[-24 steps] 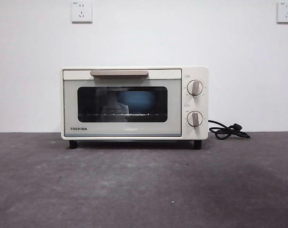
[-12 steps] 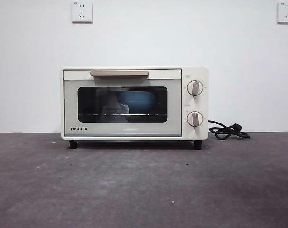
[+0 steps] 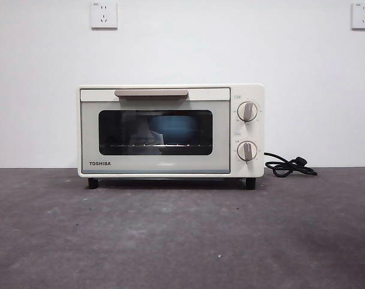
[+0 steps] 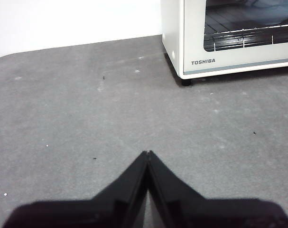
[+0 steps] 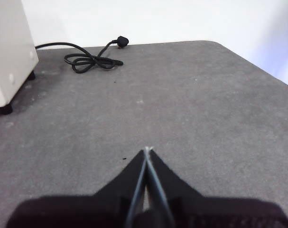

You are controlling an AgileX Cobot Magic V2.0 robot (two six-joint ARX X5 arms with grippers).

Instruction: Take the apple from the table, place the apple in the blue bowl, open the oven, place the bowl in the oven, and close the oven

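Oven [image 3: 170, 130]: cream-white, upright toward the back of the table [image 3: 182, 235], door fully shut, beige handle [image 3: 151, 93] flush along the top edge; no change across the last 3 front views. Blue bowl [image 3: 173, 127]: inside, on the wire rack, dimly visible through the dark glass. Apple: not discernible through the glass, nowhere on the table; presumably in the bowl. Black power cord [image 3: 289, 165]: coiled just beside the oven, unplugged. Left gripper [image 4: 147, 154]: jaws pressed together, tips meeting, holding nothing, hovering above bare table, well apart from the oven's front corner. Right gripper [image 5: 146, 151]: jaws likewise closed, empty, over bare table beyond the oven's knob side. Task status, judged: all 5 steps complete, nothing outstanding.
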